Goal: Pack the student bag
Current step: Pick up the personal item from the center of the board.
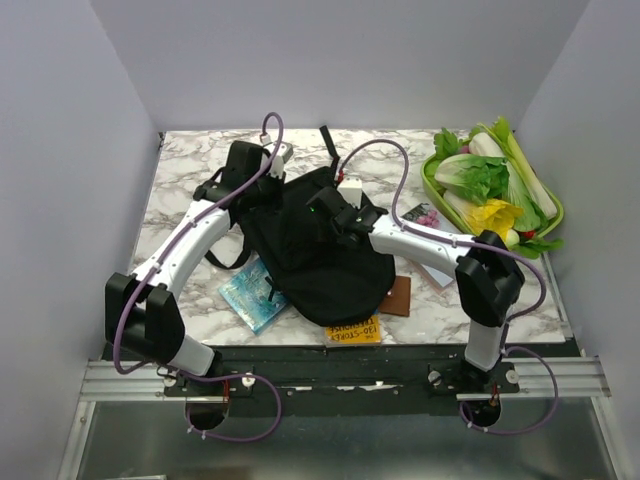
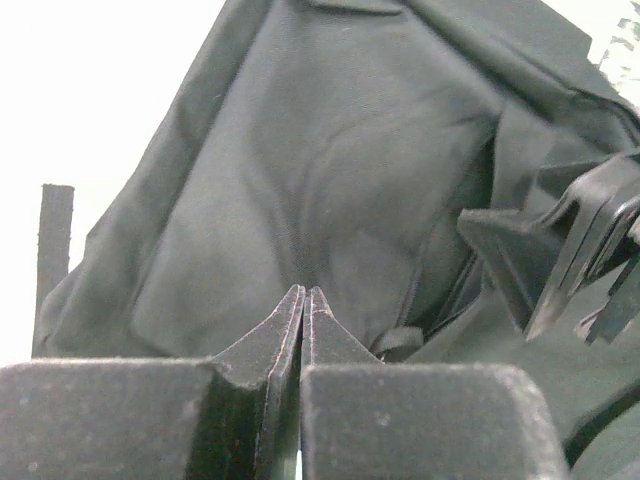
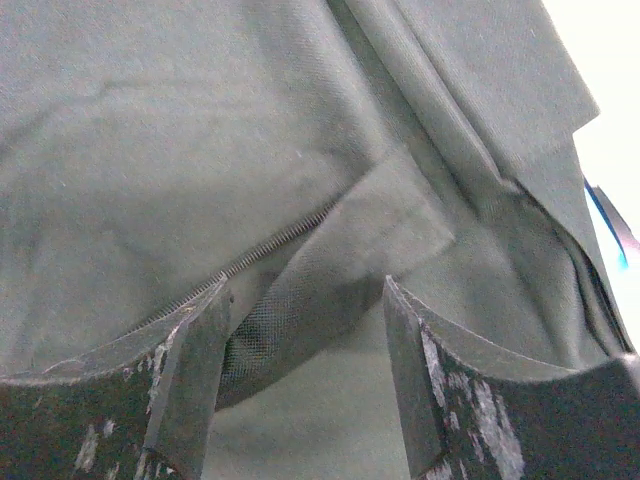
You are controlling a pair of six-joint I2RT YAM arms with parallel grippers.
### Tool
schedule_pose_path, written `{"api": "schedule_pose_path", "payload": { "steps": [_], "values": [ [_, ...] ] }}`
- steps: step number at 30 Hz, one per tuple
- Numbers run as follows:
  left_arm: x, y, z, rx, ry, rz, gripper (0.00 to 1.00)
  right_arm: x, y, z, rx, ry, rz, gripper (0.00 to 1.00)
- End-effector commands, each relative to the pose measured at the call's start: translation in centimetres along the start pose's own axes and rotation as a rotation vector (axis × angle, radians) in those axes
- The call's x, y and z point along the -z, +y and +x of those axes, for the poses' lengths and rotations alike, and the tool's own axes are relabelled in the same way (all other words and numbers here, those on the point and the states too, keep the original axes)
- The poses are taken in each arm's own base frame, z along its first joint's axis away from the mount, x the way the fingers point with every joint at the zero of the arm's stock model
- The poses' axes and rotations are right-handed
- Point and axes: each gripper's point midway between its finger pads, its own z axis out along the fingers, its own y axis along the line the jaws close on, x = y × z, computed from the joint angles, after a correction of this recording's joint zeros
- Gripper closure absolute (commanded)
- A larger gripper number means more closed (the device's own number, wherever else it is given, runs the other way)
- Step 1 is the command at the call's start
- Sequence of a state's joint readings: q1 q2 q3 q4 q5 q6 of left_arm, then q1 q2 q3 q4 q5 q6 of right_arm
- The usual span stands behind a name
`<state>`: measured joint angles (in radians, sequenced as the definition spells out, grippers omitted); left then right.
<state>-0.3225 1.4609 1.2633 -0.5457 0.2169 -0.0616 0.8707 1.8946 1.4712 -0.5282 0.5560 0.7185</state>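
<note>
The student bag (image 1: 320,260), a big soft black backpack, lies in the middle of the table with straps trailing at the back and left. My left gripper (image 1: 268,180) is at the bag's upper left edge. In the left wrist view it (image 2: 303,290) is shut with its tips empty above the black fabric (image 2: 330,170). My right gripper (image 1: 342,216) rests on top of the bag. In the right wrist view it (image 3: 305,285) is open, its fingers on either side of a mesh-lined flap (image 3: 330,260) beside a zipper (image 3: 270,245).
A blue patterned book sticks out under the bag's left side. A yellow card (image 1: 355,331) and a brown book (image 1: 397,296) lie at its front right. A green tray (image 1: 552,206) of vegetables stands at the back right. Grey walls enclose the table.
</note>
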Motion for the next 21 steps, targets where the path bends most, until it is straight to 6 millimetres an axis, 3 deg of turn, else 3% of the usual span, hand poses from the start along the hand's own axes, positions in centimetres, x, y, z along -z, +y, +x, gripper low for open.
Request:
{"api": "schedule_pose_path", "payload": {
  "steps": [1,2,8,9,12,13,14,17,18,21],
  "values": [
    [-1.8,-3.5,-0.9,-0.027,-0.005,0.065,0.91,1.2,-1.8,1.3,-0.033,-0.007,0.015,0.32],
    [-2.5,-5.0,-0.5,-0.047,0.010,0.089,0.91,1.0,-2.3,1.8,-0.041,0.000,0.023,0.32],
    [-5.1,-8.3,2.9,-0.063,0.119,0.171,0.88,0.5,-2.3,3.9,-0.112,0.024,-0.005,0.35],
    [-5.3,-8.9,3.4,-0.074,0.129,0.184,0.87,0.5,-2.9,5.0,-0.120,0.041,-0.008,0.36],
    [-6.1,-9.3,5.1,-0.068,0.170,0.208,0.85,0.9,-2.5,5.1,-0.214,0.015,-0.076,0.40],
    [-6.3,-9.4,5.7,-0.064,0.184,0.214,0.84,0.6,-3.4,6.7,-0.218,0.032,-0.069,0.43],
    [-6.5,-9.5,5.9,-0.067,0.189,0.228,0.83,0.6,-3.1,6.7,-0.264,0.022,-0.090,0.45],
    [-6.8,-9.7,6.8,-0.083,0.195,0.251,0.74,0.7,-3.4,7.7,-0.328,0.039,-0.098,0.53],
    [-6.7,-10.1,6.9,-0.089,0.195,0.274,0.67,0.6,-3.5,7.9,-0.340,0.045,-0.097,0.56],
    [-6.7,-11.1,7.8,-0.151,0.204,0.320,0.61,0.5,-3.1,8.4,-0.377,0.056,-0.123,0.67]
  ]
}}
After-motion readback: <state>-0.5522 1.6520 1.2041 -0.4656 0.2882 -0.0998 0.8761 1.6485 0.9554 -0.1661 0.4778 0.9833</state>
